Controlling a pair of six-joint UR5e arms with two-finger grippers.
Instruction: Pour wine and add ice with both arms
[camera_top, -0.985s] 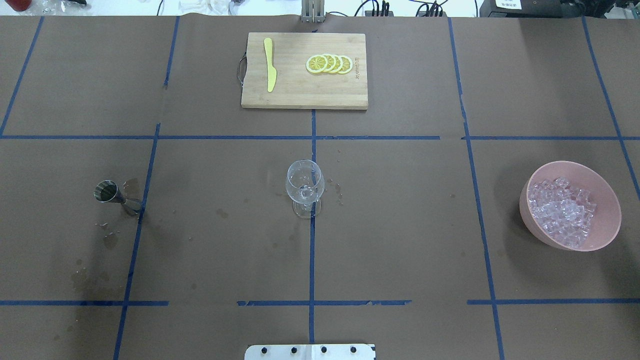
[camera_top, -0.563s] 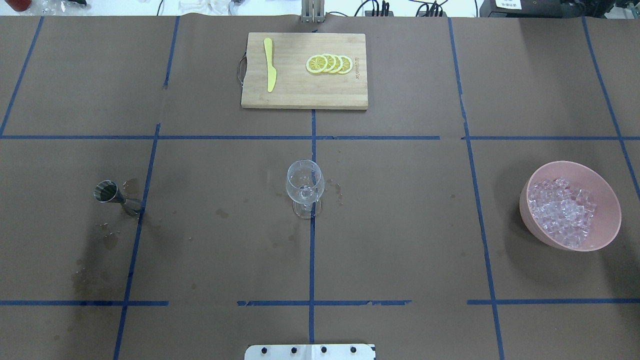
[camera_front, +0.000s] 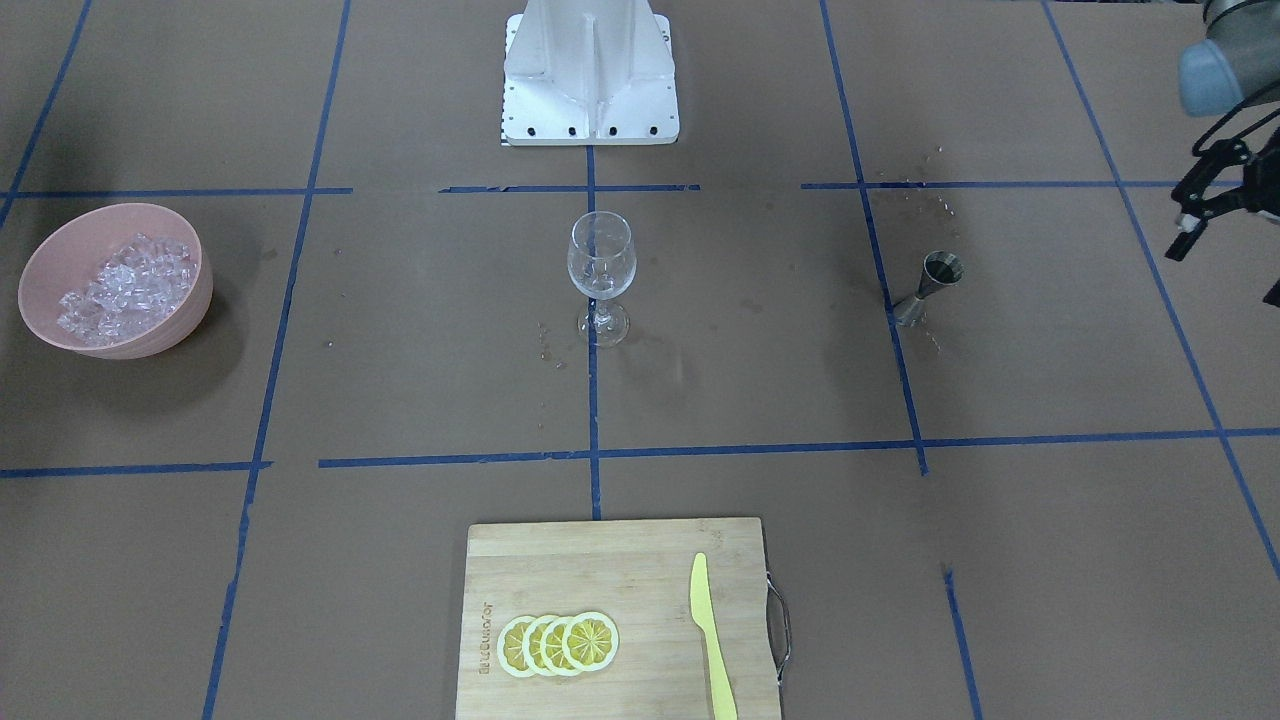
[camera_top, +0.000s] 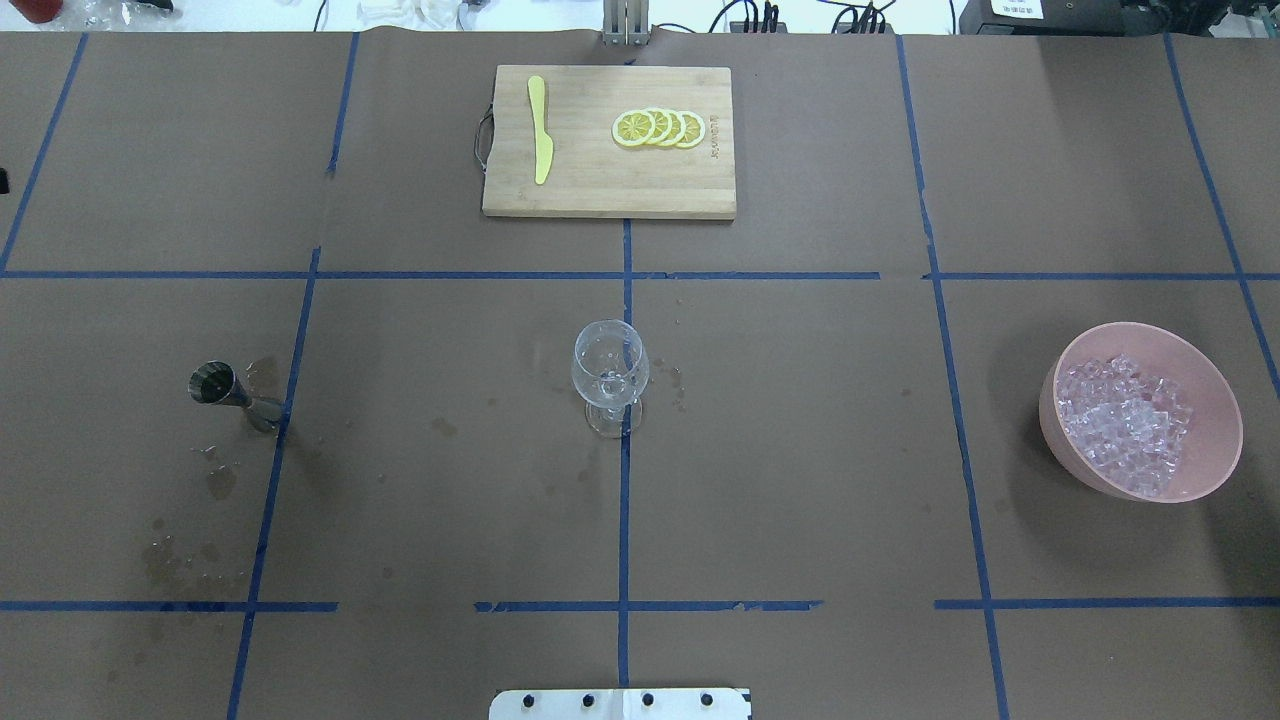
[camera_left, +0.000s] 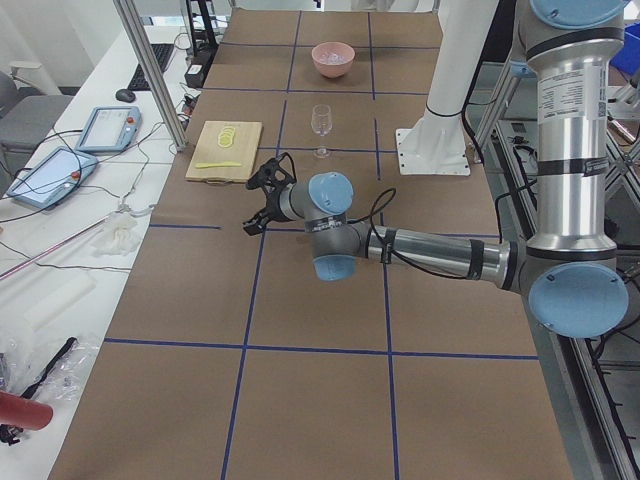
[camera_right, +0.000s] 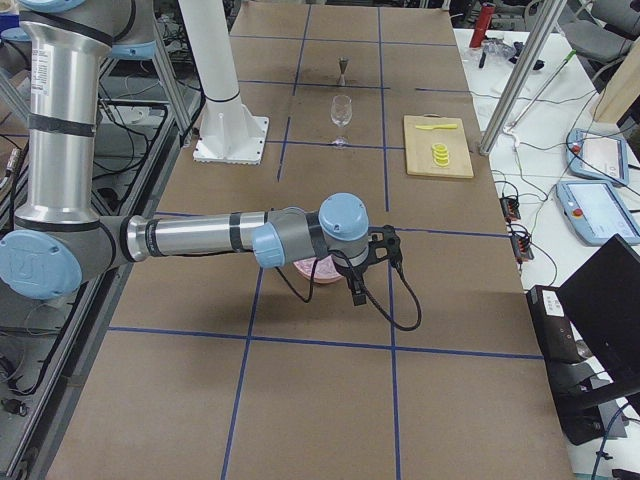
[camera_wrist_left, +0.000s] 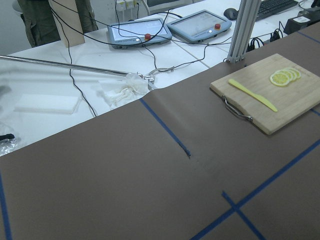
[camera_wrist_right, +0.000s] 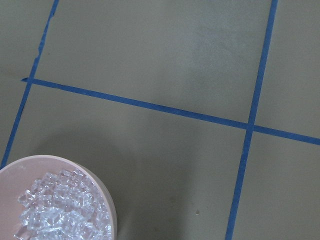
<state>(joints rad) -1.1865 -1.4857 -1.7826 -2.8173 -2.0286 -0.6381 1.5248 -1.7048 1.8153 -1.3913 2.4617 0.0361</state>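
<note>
Clear glassy ice cubes (camera_top: 1125, 425) heaped in the pink round bowl (camera_top: 1218, 440) at the robot's right end of the brown counter (camera_top: 800, 450), well apart from the clear stemmed wine glass (camera_top: 610, 372) (left jaws, right jaws: both wide open).

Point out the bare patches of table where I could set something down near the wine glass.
Bare paper lies between the wine glass and the jigger, between it and the pink bowl of ice, and between it and the cutting board. Most crowded: the board, holding a yellow knife and lemon slices.
</note>
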